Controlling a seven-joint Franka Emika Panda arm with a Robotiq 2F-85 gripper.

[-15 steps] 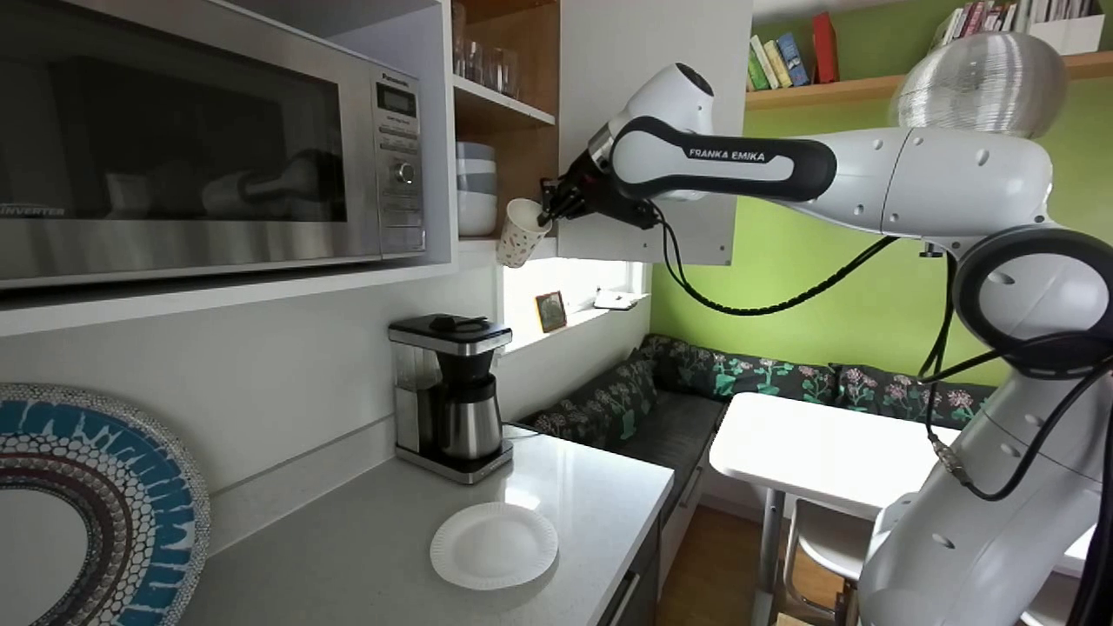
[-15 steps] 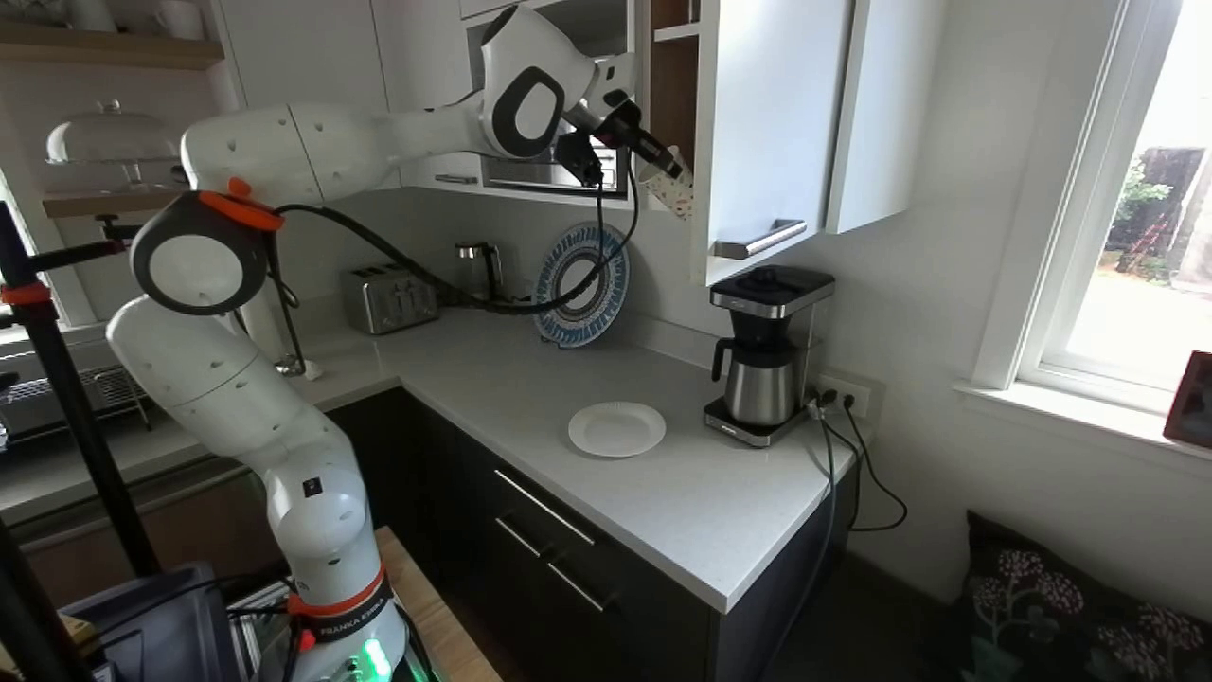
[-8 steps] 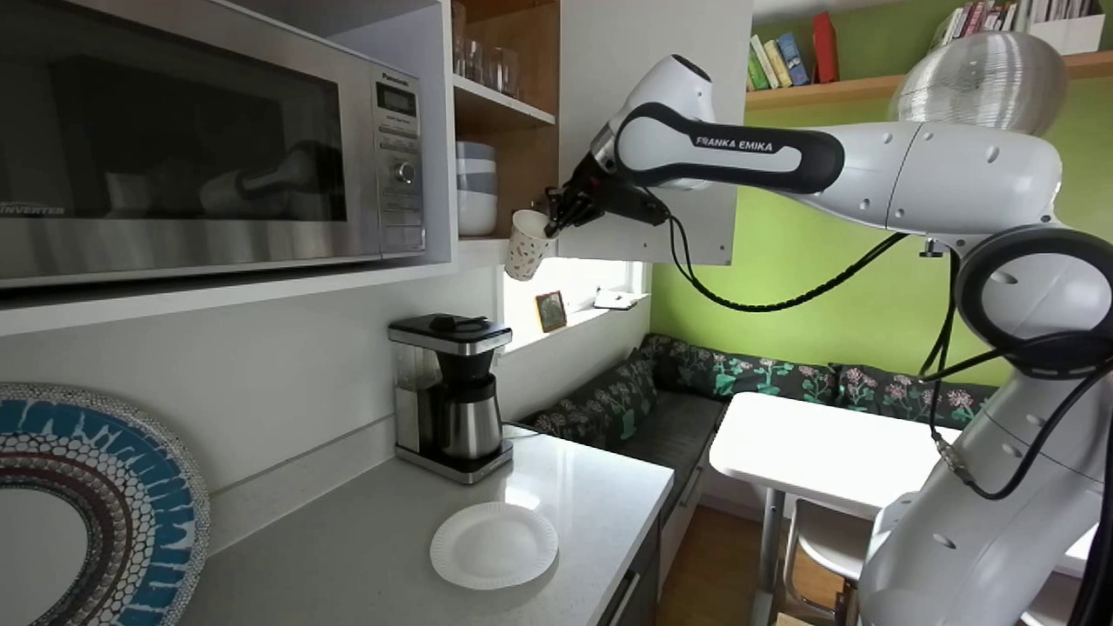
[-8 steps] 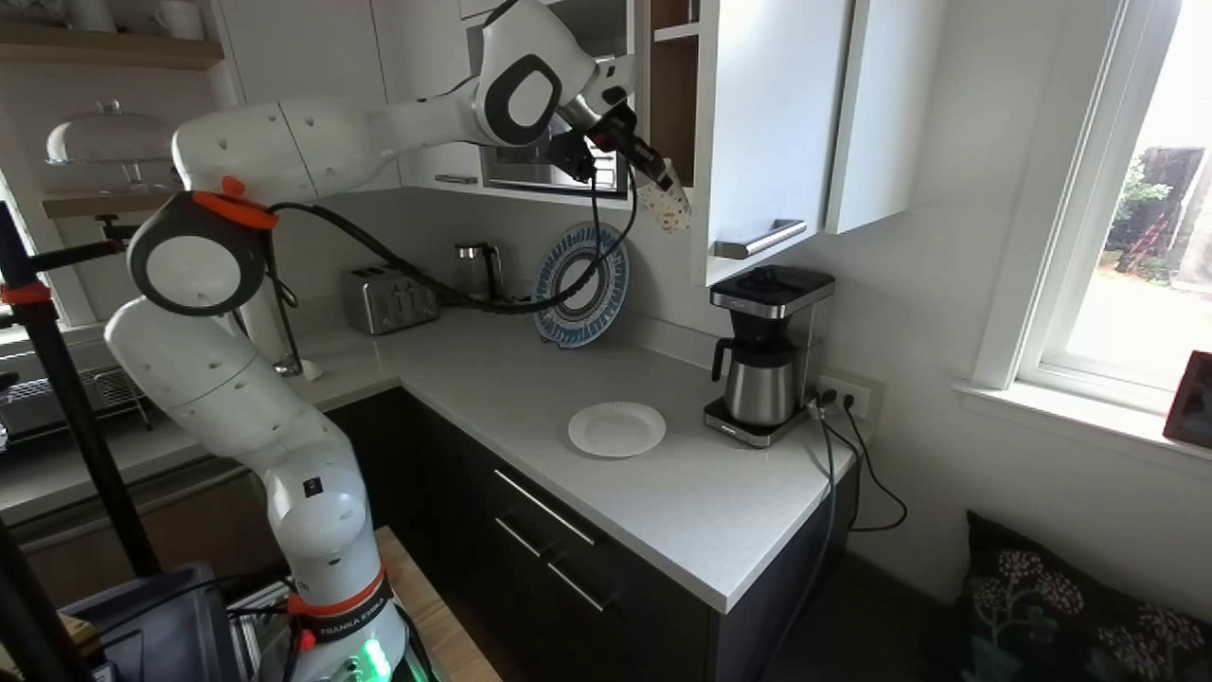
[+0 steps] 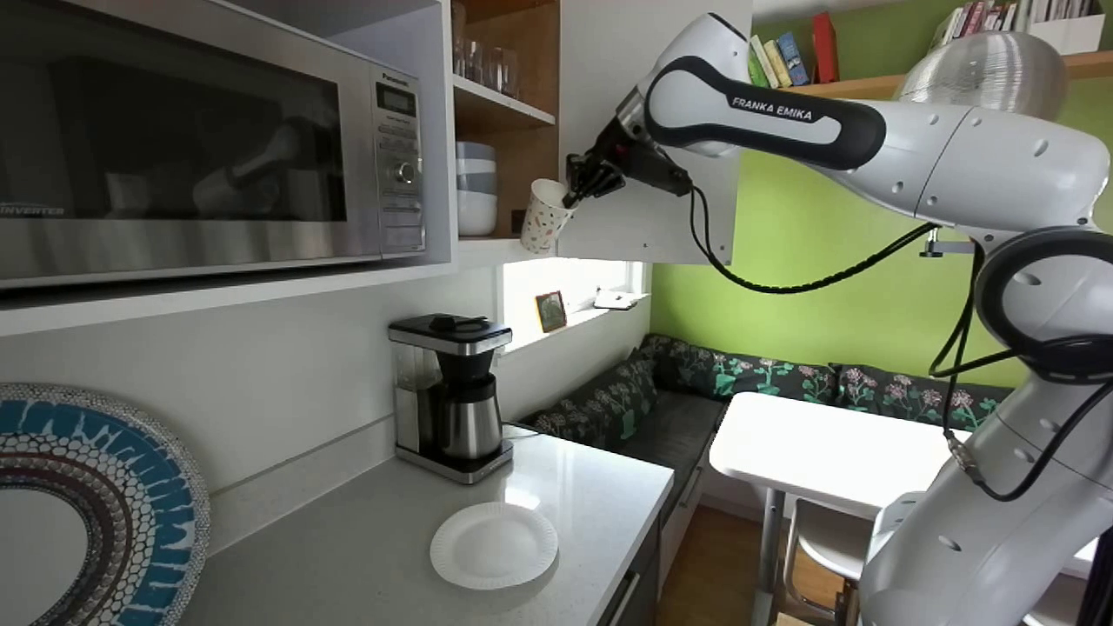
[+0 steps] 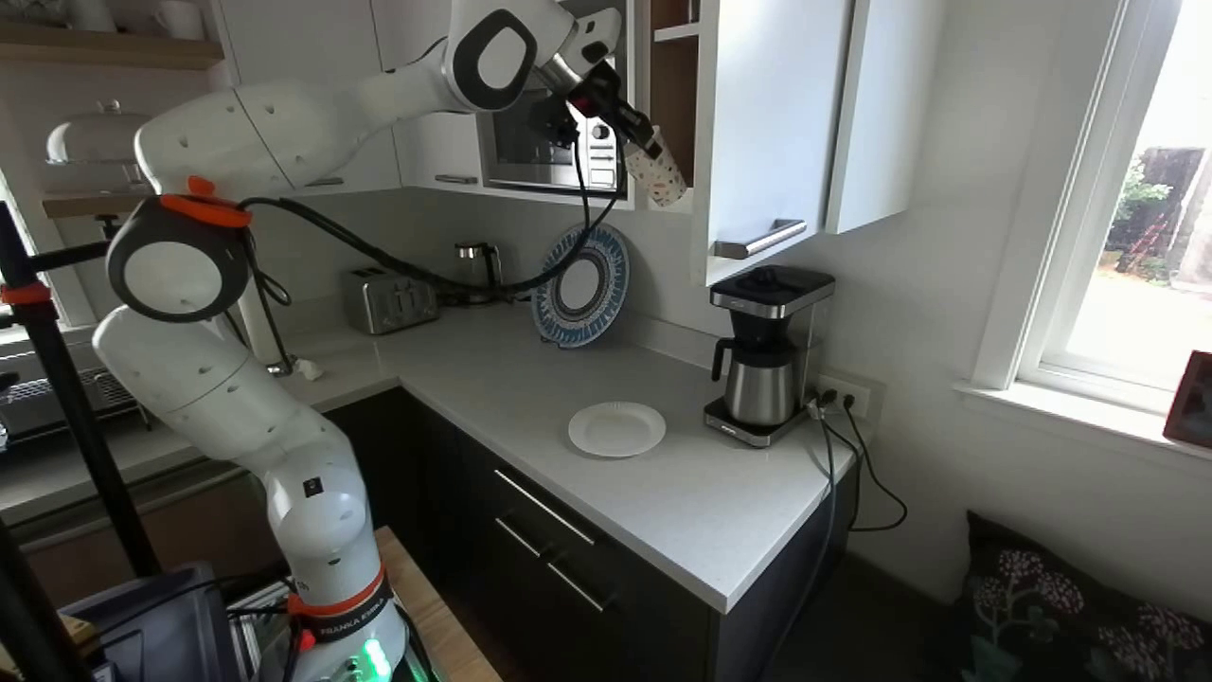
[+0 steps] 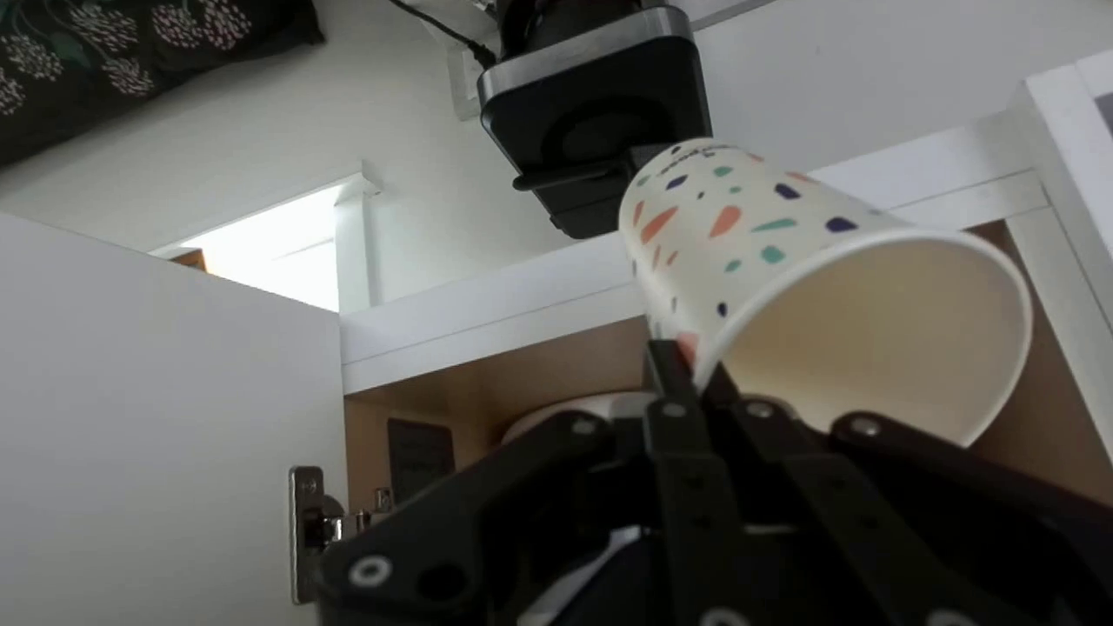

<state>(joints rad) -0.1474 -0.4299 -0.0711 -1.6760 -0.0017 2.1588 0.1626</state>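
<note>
- Higher than a moment earlier, and drawn back toward the arm's base, are the gripper and the paper cup in its grasp.
- Its fingers pinch the cup's wall at the rim, one inside and one outside, nearly pressed together with the thin wall between them.
- Tilted in mid-air, the white cup with orange, green and navy flecks has its mouth leaning up toward the gripper and its base pointing down and away.
- Behind it, the open cabinet holds stacked bowls on the lower shelf and glasses above; the cabinet door stands swung out.
- Next to the cabinet, the microwave sits in its niche.
- Below, on the pale counter, stands a coffee maker, with a white plate lying flat near it.
- Farther along the counter are an upright blue-patterned platter and a toaster.
- Beyond the counter's end are floral cushions and a white table.
</note>
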